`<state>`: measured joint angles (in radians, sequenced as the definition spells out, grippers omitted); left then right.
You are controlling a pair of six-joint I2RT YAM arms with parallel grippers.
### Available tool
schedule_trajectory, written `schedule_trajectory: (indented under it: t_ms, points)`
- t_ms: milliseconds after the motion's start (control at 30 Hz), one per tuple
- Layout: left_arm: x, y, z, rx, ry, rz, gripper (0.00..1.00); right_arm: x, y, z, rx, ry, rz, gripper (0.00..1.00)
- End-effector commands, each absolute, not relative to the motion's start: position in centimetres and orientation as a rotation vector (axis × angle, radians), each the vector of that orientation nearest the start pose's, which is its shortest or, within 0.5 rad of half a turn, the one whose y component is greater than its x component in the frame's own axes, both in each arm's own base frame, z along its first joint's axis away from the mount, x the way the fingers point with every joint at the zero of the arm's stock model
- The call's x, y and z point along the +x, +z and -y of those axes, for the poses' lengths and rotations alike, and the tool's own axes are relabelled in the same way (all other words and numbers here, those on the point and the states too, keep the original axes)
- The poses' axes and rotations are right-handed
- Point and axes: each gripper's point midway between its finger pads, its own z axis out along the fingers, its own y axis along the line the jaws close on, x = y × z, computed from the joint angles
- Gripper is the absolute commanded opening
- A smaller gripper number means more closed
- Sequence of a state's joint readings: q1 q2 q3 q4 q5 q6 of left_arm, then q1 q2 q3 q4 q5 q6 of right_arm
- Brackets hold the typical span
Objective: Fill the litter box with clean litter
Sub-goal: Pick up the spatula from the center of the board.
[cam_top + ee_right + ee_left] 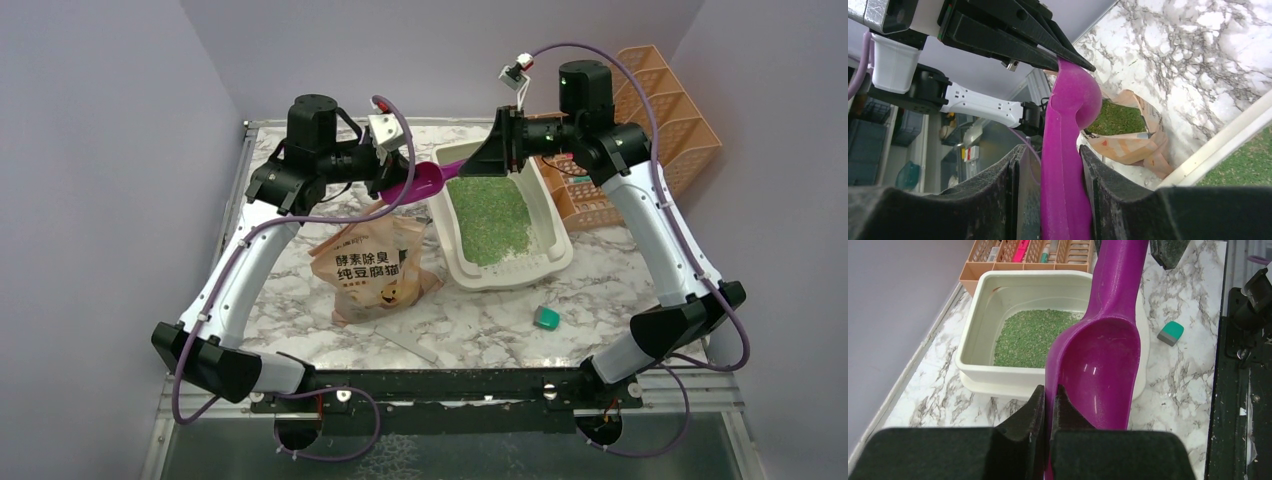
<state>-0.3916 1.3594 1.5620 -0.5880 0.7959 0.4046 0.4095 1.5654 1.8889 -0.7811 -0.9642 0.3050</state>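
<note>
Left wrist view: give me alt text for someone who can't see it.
The left gripper pinches the side rim of an empty magenta scoop above a marble table. Behind it sits the cream litter box, partly filled with green litter, with an orange rack beyond.

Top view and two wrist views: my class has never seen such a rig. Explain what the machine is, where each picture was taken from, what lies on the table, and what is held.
The machine is a robot's left arm and right arm, bolted at the near edge of a marble table. The wide picture looks down from above and behind; each close-up comes from a camera on one wrist. On the table: a cream litter box partly filled with green litter, a tan paper bag, a small teal block, an orange rack. The left gripper is shut on the rim of an empty magenta scoop. Its handle sits between the right gripper's fingers; whether they squeeze it is unclear.
</note>
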Motion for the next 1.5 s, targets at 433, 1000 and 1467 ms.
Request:
schedule_trajectory:
  t_ms: [433, 1000, 1467]
  points:
    - [29.6, 37.8, 24.0, 1.21, -0.676, -1.4, 0.0, 26.6, 41.4, -29.5, -0.74, 1.568, -1.924, 0.45]
    - [29.5, 37.8, 24.0, 1.244, -0.633, -1.356, 0.0, 27.7, 40.3, -29.9, -0.661, 1.575, -1.994, 0.37]
    - [31.1, 39.1, 22.8, 1.083, -0.56, -1.428, 0.82, 29.0, 40.4, -28.8, -0.617, 1.462, -2.022, 0.01]
